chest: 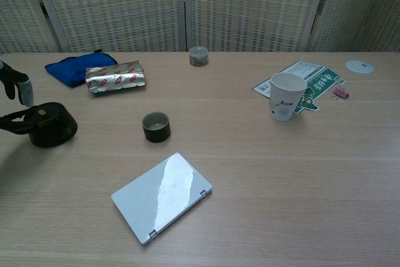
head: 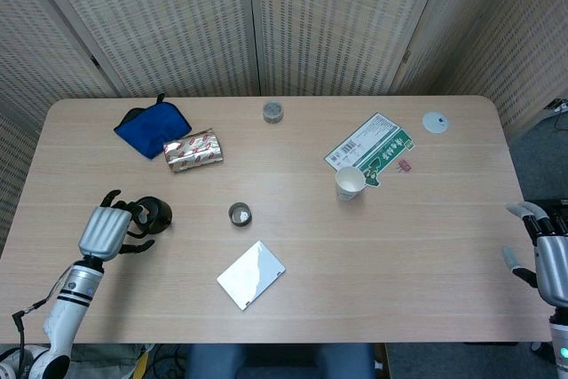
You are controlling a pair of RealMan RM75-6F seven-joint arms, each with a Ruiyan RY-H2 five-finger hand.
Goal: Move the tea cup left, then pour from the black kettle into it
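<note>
From the head view my left hand (head: 105, 231) sits just left of the squat black kettle (head: 153, 213), fingers spread, seemingly grasping nothing; the chest view shows only its fingertips (chest: 22, 92). The small dark tea cup (chest: 155, 126) stands mid-desk. My right hand (head: 546, 259) hangs released beside the light wooden desk (head: 399, 246).

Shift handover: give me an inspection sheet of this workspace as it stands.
Surface: light wood table, no spills seen.
Job's things: black kettle upright at the left edge; tea cup upright, apart from it.
Clutter: paper cup, green leaflet, pink clip, white disc, small tin, foil pack, blue cloth, silver case.
Hands: left hand beside the kettle, fingers spread, holding nothing; right hand at the table's right edge, holding nothing.
Cables: a thin black one by the left forearm.
Surroundings: woven screens behind.
</note>
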